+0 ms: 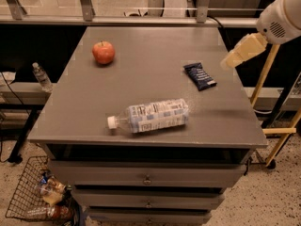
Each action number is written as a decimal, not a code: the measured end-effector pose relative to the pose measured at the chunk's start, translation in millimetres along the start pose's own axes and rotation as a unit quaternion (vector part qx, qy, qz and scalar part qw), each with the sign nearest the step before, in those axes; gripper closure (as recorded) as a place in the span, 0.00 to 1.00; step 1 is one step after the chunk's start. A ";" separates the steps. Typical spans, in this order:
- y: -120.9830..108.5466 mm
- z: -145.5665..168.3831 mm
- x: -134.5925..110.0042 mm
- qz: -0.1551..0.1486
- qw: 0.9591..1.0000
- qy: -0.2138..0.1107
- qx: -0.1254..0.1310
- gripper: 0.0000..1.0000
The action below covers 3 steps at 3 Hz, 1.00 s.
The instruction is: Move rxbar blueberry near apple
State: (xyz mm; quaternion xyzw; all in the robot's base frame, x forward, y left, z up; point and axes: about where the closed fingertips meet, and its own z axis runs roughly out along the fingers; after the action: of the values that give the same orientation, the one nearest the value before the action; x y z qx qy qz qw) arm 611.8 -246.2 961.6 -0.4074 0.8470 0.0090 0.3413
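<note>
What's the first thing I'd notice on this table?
Probably the red apple at the far left of the table, then the clear water bottle lying on its side near the front edge. The dark rxbar blueberry sits at the right, with the gripper in the air just past it.

The grey table [141, 79] carries three things, all well apart: an apple [103, 52] near its far left corner, a dark blue snack bar [200, 76] lying flat toward the right edge, and a clear water bottle [149, 116] on its side near the front, cap pointing left. The gripper [233, 59] hangs in the air by the table's right edge, near the snack bar.
</note>
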 end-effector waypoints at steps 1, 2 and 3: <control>-8.3 6.1 -5.8 0.031 0.999 -0.014 0.013 0.00; -2.6 11.1 -2.0 0.037 0.999 -0.018 0.002 0.00; 34.6 39.3 -0.2 0.024 1.000 -0.006 -0.015 0.00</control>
State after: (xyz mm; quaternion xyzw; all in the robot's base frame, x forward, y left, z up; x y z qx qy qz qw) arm 610.2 -211.4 922.5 -0.3919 0.8544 0.0320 0.3397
